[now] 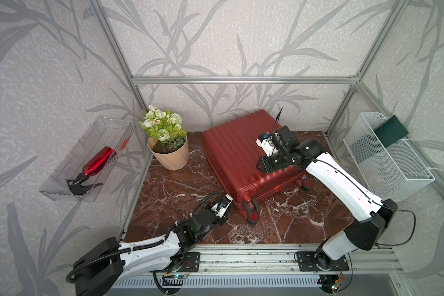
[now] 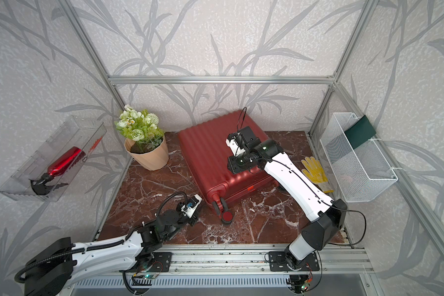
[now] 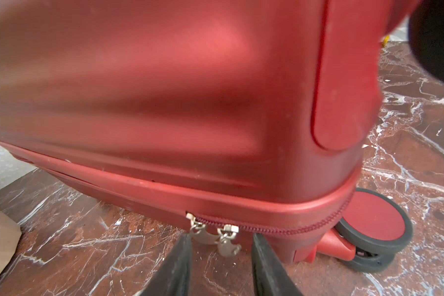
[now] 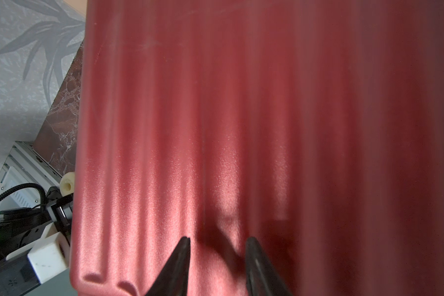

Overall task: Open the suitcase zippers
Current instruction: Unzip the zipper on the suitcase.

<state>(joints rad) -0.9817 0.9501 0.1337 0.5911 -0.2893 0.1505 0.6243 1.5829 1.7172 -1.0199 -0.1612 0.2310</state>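
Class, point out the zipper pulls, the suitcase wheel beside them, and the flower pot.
zipper pulls (image 3: 208,237): left wrist view, on the silver tabs.
suitcase wheel (image 3: 372,225): left wrist view, red hub face.
flower pot (image 1: 169,159): in a top view, beige side wall.

The suitcase (image 1: 236,159) lies flat on the counter (image 1: 180,184), toward the back. A flowerpot (image 1: 169,159) stands left of it, and a glove (image 2: 314,170) lies right of it. The left pincer (image 3: 222,237) sits at its near-left side by the zippers (image 3: 280,228); the right pincer (image 4: 217,239) is over its top. A bottle (image 1: 99,161) lies in a tray (image 1: 62,196) on the left wall; a basket (image 1: 405,184) hangs on the right.
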